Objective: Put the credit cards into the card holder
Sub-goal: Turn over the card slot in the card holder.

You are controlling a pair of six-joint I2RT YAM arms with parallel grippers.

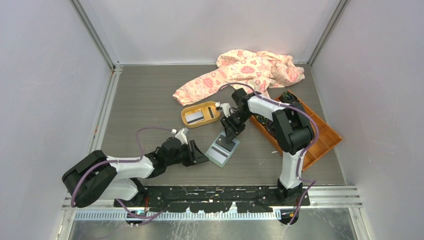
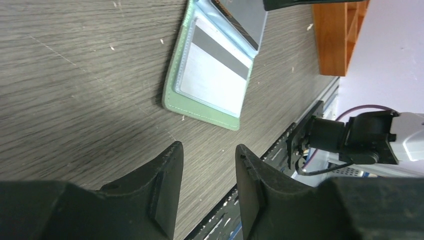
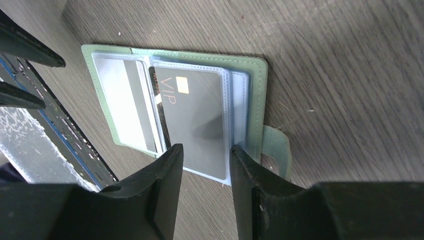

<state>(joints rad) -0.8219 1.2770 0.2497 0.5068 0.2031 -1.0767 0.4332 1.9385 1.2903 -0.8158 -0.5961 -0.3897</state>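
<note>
Lying open on grey surface [image 1: 150,100]: one pale green folding card holder [image 1: 222,150] sleeving two cards: one dark grey card [image 3: 192,120], one white striped card [image 3: 122,100]. Left claw [image 2: 207,150] parted, empty; right claw [image 3: 206,150] parted above holder.

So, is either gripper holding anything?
Left gripper: nothing. Right gripper is at the edge of the dark card in the card holder; it holds nothing.

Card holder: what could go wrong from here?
The right gripper hangs open just over the dark card in the card holder, which nothing pins down; a nudge could slide it or flip its clear sleeves. A striped card lies in the orange tray; lifting it off that floor may be fumbled.
</note>
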